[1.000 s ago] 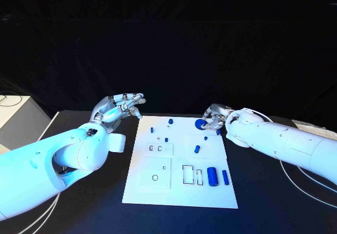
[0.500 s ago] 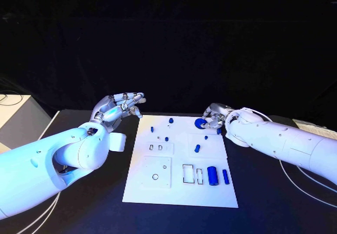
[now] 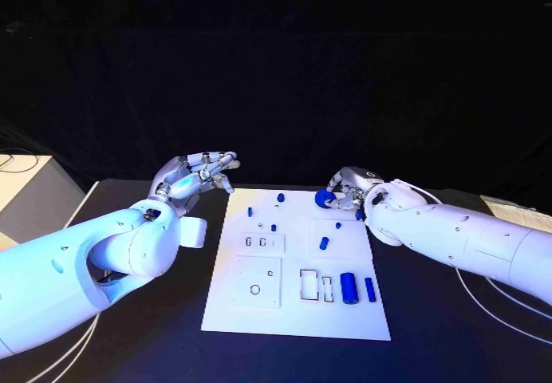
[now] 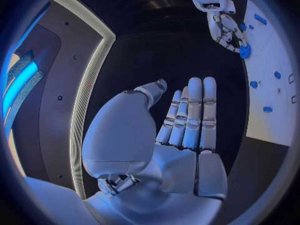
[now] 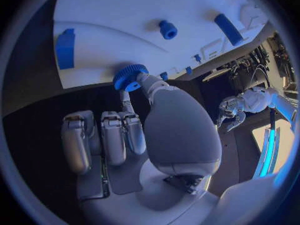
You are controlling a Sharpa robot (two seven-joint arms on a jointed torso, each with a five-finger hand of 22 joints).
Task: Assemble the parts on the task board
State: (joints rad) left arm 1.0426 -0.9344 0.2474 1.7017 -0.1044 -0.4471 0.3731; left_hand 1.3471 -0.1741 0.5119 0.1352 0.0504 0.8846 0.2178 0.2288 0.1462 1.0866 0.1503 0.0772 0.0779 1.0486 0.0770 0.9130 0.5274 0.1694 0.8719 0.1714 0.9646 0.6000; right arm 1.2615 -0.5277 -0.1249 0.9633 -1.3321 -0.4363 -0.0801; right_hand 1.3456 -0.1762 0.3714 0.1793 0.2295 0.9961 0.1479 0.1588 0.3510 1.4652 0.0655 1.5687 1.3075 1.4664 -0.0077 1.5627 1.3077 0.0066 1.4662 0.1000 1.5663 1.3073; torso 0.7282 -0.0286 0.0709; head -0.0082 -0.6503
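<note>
Pinching a small blue ridged plastic wheel (image 5: 130, 77) by its rim at upper centre, the right hand (image 3: 348, 191) is handling something light, stiff, likely slippery; the left hand (image 3: 198, 179) is hanging empty, fingers apart.

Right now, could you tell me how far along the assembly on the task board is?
Early, it seems. A few small blue pegs already stand near the far edge of the task board. The right hand pinches a blue ridged wheel at that far edge. The left hand hovers off the board holding nothing. Two blue cylinders lie loose beside an unfilled rectangular slot.
</note>
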